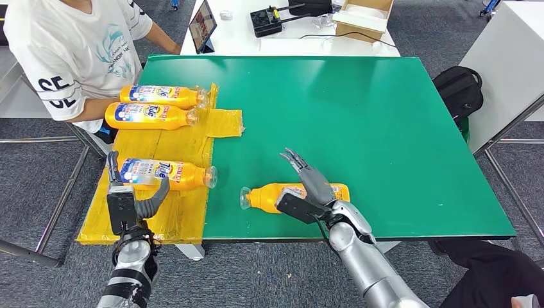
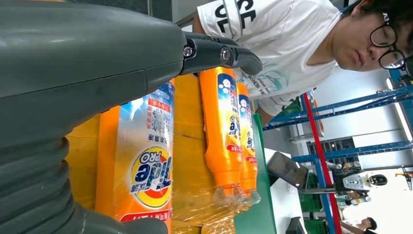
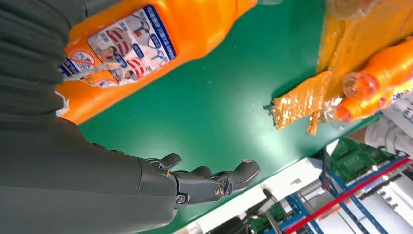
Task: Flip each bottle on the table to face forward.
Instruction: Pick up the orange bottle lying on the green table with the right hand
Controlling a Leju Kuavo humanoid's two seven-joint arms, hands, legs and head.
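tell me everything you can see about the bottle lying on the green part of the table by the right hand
The bottle is orange plastic with a clear cap, lying on its side on the green table, cap pointing toward the yellow sheet. The right wrist view shows a small printed label with blue, red and white pictures, not the big logo the other bottles show. The right hand hovers over its middle with fingers spread; whether it touches the bottle is unclear.

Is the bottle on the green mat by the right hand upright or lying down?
Lying down. The bottle rests on its side on the green mat, beneath the open right hand.
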